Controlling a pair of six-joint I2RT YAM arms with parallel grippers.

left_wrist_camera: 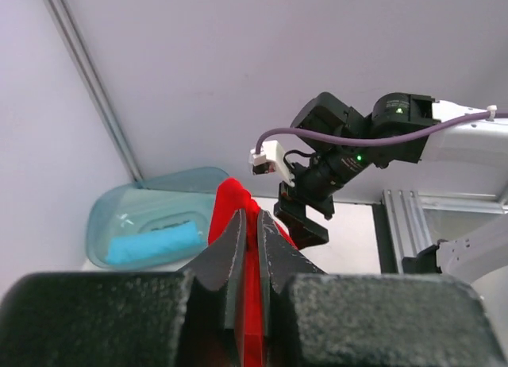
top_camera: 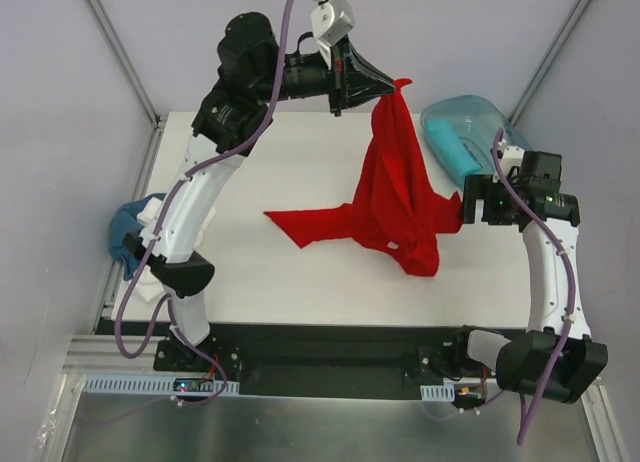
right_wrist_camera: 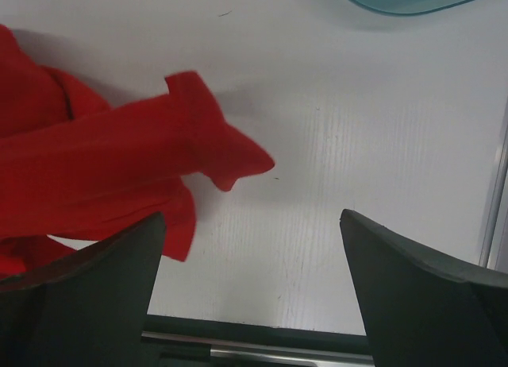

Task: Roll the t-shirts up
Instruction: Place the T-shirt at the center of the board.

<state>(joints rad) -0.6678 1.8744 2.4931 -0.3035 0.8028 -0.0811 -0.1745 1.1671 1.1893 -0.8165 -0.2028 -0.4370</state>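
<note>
The red t-shirt [top_camera: 398, 197] hangs from my left gripper [top_camera: 392, 84], which is raised above the back of the table and shut on one end of it; the lower part drapes onto the table. In the left wrist view red cloth [left_wrist_camera: 232, 198] is pinched between the jaws of my left gripper [left_wrist_camera: 252, 224]. My right gripper [top_camera: 462, 204] is open beside the shirt's right edge; in its wrist view the red cloth [right_wrist_camera: 103, 176] lies left of my right gripper [right_wrist_camera: 252, 224] and nothing is between the fingers. A turquoise shirt [top_camera: 455, 147] lies in the tub. Blue [top_camera: 128, 227] and white [top_camera: 150, 272] shirts lie at the left edge.
A translucent teal tub [top_camera: 480, 114] stands at the back right of the white table [top_camera: 290, 282]; it shows in the left wrist view [left_wrist_camera: 143, 204] too. Grey walls enclose the cell, and a metal rail runs along the front.
</note>
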